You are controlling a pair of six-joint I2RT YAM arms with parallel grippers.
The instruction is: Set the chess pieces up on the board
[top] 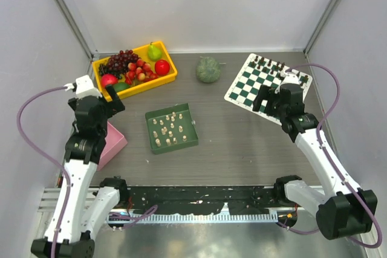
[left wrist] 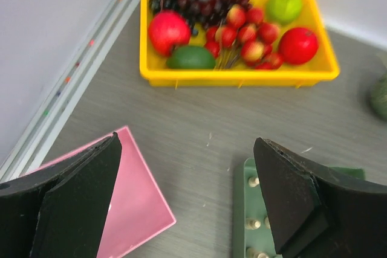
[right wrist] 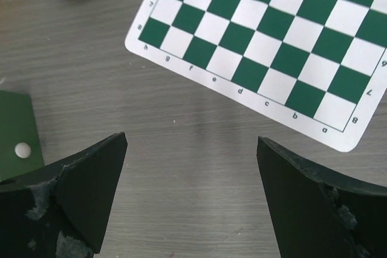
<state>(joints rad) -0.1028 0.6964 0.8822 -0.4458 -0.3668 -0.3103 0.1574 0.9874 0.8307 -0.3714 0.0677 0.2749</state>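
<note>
Here right gripper (right wrist: 190,149) wide open beside board (right wrist: 266,46) edge

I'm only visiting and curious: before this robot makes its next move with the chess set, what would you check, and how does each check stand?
1. Right gripper open, nothing held: ok.
2. Left gripper open, nothing held: ok.
3. Small cream chess pieces sitting in the square green tray: ok.
4. Near squares of the flat green-and-white checkered board bare: ok.
5. Every cream piece upright: cannot tell.
</note>
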